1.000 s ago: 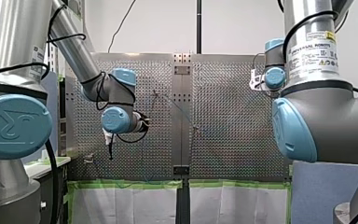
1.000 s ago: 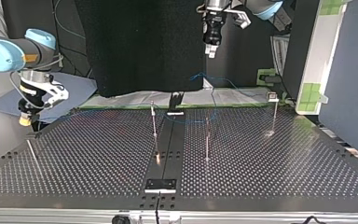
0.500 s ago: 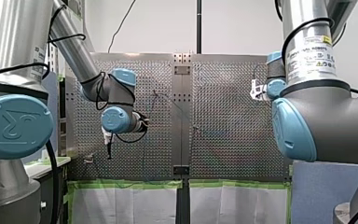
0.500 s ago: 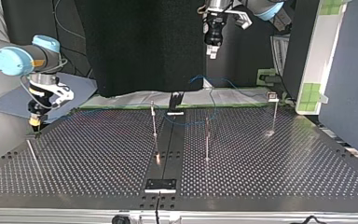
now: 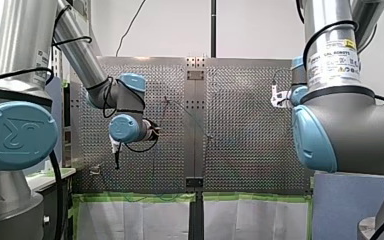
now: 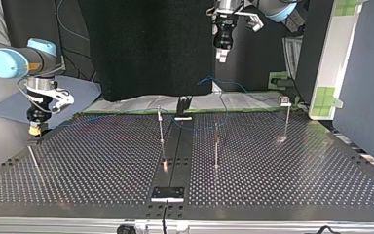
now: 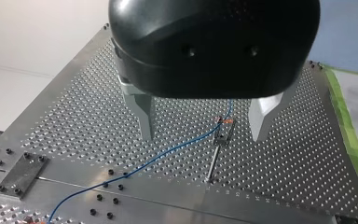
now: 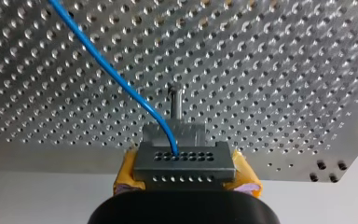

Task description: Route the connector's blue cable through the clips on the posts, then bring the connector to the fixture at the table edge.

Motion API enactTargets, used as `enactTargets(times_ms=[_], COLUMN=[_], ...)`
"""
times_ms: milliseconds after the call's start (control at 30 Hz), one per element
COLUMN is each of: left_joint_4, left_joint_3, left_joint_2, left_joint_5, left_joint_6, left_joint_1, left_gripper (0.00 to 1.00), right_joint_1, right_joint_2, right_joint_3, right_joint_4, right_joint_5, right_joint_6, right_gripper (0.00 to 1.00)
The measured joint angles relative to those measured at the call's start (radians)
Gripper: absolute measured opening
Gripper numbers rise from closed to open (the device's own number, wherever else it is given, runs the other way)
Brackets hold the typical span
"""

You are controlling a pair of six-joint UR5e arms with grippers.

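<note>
My right gripper (image 8: 182, 173) is shut on the grey connector (image 8: 182, 161), which sits between its yellow pads (image 8: 126, 173). The blue cable (image 8: 107, 67) leaves the connector's face and runs away over the perforated plate. Right ahead of the connector stands a small grey fixture (image 8: 175, 132) on a short post. In the top view this gripper (image 6: 34, 130) hangs at the table's left edge, just above the fixture (image 6: 35, 141). My left gripper (image 7: 203, 128) is open and empty, high over a clip post (image 7: 223, 133) that the cable (image 7: 168, 151) passes. It (image 6: 221, 55) hovers at the back.
Three thin posts (image 6: 161, 127) (image 6: 216, 144) (image 6: 287, 117) stand mid-table, with blue cable (image 6: 199, 127) strung low among them. A dark strip with a plate (image 6: 167, 193) runs down the middle. The fixture's thin post stands near the left edge. Green-taped boards (image 6: 324, 97) stand at the right.
My right gripper has come in from outside the table's left edge and sunk a little toward the fixture, connector still held. My left gripper has barely moved.
</note>
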State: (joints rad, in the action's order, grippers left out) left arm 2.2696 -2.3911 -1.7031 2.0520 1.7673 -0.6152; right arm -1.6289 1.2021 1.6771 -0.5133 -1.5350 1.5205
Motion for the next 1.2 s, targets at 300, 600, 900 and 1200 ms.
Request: enactTargets(times_ms=[300,600,900,1200], left_joint_4=[0.001,0.019,0.024,0.032], left_joint_3=[0.0,0.0,0.001,0.003], left_joint_2=[0.0,0.0,0.0,0.0], left_joint_5=[0.009,0.014,0.014,0.013], left_joint_6=[-0.052,-0.081,-0.09,-0.098], left_joint_1=[0.005,0.009,0.014,0.017], left_gripper=[1.0,1.0,1.0,1.0], right_joint_1=[0.076,0.116,0.109,0.09], right_joint_2=[0.0,0.0,-0.029,-0.093], right_joint_3=[-0.003,-0.03,-0.071,-0.113], right_joint_4=[0.01,0.022,0.066,0.091], right_joint_5=[0.078,0.157,0.225,0.302], right_joint_6=[0.006,0.008,-0.017,-0.045], right_gripper=[0.0,0.0,0.0,0.0])
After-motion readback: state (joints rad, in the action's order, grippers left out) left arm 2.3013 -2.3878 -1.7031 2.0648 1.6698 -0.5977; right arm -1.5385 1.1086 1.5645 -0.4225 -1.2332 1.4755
